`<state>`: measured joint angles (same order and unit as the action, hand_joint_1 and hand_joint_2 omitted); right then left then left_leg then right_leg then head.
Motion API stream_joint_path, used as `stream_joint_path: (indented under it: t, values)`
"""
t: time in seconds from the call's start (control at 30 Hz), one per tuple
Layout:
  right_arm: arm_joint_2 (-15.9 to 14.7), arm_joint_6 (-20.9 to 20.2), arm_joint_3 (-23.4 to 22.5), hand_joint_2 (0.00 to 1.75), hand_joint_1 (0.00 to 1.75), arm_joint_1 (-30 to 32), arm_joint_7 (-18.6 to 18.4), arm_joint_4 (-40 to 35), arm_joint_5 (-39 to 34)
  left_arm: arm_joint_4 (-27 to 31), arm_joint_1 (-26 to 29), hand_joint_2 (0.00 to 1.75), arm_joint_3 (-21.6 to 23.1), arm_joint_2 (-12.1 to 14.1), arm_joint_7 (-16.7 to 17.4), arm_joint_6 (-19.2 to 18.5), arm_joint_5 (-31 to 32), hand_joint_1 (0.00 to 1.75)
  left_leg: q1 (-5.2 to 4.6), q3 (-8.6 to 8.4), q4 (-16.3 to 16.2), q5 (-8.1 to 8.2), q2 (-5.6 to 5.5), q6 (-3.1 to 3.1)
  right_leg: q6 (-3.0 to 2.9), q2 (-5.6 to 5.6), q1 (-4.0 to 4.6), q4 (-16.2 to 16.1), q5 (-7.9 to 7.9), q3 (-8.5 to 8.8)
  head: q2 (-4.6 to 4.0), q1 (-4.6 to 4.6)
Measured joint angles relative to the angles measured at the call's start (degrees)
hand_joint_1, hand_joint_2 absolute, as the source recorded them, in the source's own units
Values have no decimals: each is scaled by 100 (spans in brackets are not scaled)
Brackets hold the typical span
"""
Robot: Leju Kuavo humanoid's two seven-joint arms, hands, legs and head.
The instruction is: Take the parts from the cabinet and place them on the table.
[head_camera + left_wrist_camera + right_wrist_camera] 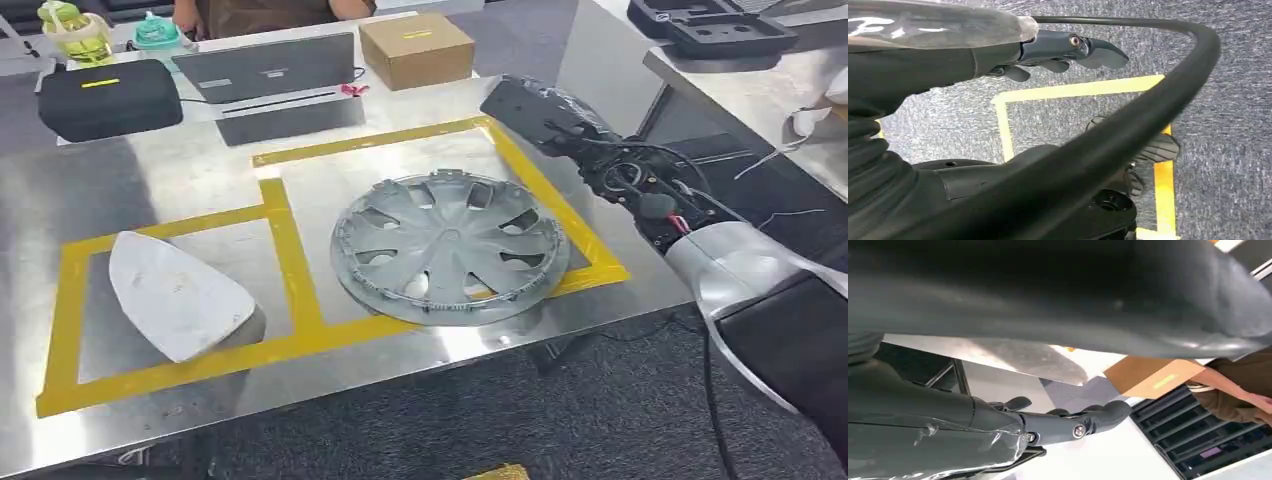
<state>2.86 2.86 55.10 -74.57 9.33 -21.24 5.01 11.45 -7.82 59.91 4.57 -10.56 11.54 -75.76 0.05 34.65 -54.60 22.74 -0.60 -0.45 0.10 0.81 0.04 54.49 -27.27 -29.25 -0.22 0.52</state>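
Note:
A silver hubcap (450, 245) lies flat in the right yellow-taped box on the steel table (180, 170). In the left taped box lies a white, pointed shell-shaped part (175, 290). My right hand (540, 110), dark and wrapped in clear film, reaches over the table's far right corner, beyond the hubcap and apart from it. In the right wrist view its thumb and fingers (1073, 427) lie stretched out with nothing between them. My left hand (1048, 52) hangs over the grey carpet and holds nothing.
At the table's far side stand a cardboard box (415, 48), an open laptop (265, 65), a black case (108, 98) and bottles (75, 30). A person (260, 12) sits behind them. A second table (760, 90) with a black moulded case (715, 25) is at the right.

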Motion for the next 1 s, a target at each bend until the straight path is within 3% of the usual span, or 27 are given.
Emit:
stream_joint_path:
  t: [0.03, 0.27, 0.5, 0.7, 0.8, 0.87, 1.0]
  values:
    - [0, 0, 0, 0, 0, 0, 0, 0, 4, 0, 0, 0, 0, 0, 4, -2, 0, 0, 0, 0, 0, 0, 0, 0, 0, 0, 0, 0, 0, 0, 0, -2]
    - [0, 0, -2, 0, 0, 0, 0, 0, 9, 0, 2, 0, 2, 0, 127, -90, 50, 0, 0, 0, 0, 0, 0, 0, 0, 0, 0, 0, 0, 0, 0, -4]
    - [22, -44, -24, 0, 0, 0, 22, 0, 87, 0, 34, 0, 7, -2, 559, -243, 164, 0, 0, 0, 0, 0, -1, 0, 0, 0, 0, 0, 0, 2, 0, -4]
    - [50, -63, -96, 0, 0, 0, 86, 0, 19, 0, 62, 0, 9, 0, 605, -286, 177, 0, 0, -2, 0, 0, 0, 0, 0, -1, 0, 0, 0, 1, 0, 0]
    - [46, -33, -332, 0, 0, 38, 1124, -65, -906, 0, 76, 0, 11, 0, 603, -306, 146, 0, 0, -4, 0, 0, 1, 0, 0, 2, -1, 0, 0, 1, 0, -4]
    - [26, 84, -577, 0, 0, 116, 1541, -301, -1300, 0, 80, 0, 11, 0, 588, -350, 120, 0, 0, -6, 0, 0, 1, 0, 0, 1, 0, -1, 0, 4, 0, 0]
    - [-50, 823, -912, 0, 0, 658, 1665, -1300, -1403, 0, 82, 0, 11, -4, 551, -396, 92, 0, 2, -20, 0, 1, 1, -1, 0, 1, 1, -1, -1, 16, 0, -9]
